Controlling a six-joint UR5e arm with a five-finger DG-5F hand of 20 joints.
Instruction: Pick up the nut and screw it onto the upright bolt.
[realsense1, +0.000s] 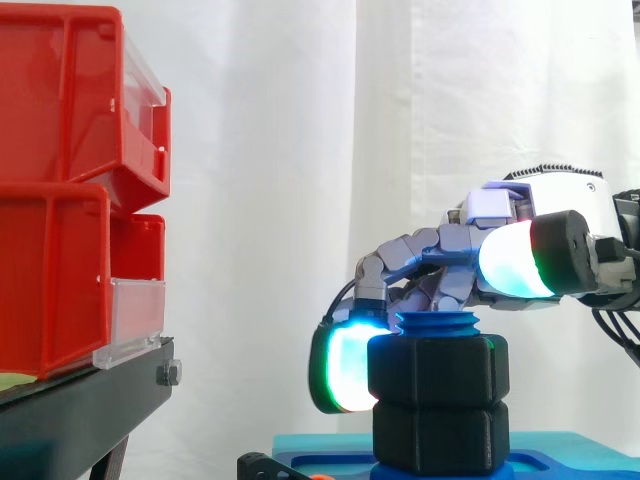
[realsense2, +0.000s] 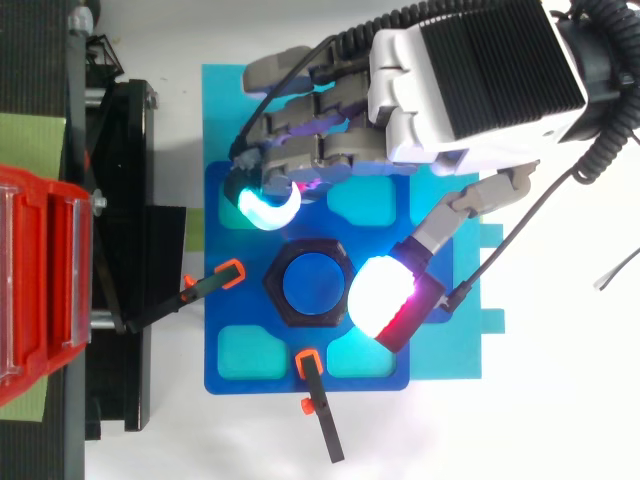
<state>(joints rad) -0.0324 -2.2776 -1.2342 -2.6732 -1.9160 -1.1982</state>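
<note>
1. Sitting on the upright blue bolt (realsense2: 312, 282), the black hex nut (realsense1: 435, 368) is found threaded
2. The hand (realsense2: 470, 80) is held over it for turning; whether it is gripped cannot be told

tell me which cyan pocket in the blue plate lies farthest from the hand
The lower-left pocket in the top view, between the two clamps; the other three lie under or beside the hand.
</note>
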